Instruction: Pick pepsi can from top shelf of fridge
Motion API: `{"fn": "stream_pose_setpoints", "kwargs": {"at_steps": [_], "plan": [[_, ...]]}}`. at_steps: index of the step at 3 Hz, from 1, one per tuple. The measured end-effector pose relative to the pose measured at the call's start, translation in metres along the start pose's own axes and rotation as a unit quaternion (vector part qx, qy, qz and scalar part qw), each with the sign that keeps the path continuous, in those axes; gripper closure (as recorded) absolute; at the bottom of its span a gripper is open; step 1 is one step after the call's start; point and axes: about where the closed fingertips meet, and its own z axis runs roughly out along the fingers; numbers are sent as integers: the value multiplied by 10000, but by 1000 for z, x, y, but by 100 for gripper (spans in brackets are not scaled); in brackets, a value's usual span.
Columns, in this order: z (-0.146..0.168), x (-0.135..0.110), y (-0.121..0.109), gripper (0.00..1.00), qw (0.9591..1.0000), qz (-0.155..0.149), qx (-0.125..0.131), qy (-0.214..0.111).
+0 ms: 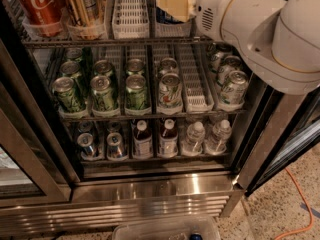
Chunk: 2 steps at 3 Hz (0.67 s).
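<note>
The fridge (150, 194) stands open in front of me. Its top shelf (100, 42) carries white slotted lane trays (130, 11). My gripper (174, 4) is at the front of the lane just right of the empty white tray, reaching in from the right on a large white arm (260, 29). Below and behind it a dark blue can, apparently the pepsi can (167, 18), shows only as a narrow strip; the rest is hidden. A red Coca-Cola can (37, 6) and a gold-brown can (82, 6) stand at the shelf's left.
The middle shelf holds several green and silver cans (102, 91). The lower shelf holds cans and bottles (167, 139). The dark door frame (280, 149) stands at the right, a glass panel (20, 149) at the left. An orange cable (295, 204) and a clear bin (165, 229) lie on the floor.
</note>
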Motion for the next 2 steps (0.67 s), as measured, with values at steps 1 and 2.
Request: {"fn": "stream_pose_setpoints", "kwargs": {"at_steps": [1,2], "plan": [[-8,-2,-1,100,10000,2,-18,31],[-15,-2,5,100,9997,-1,-205,106]]}}
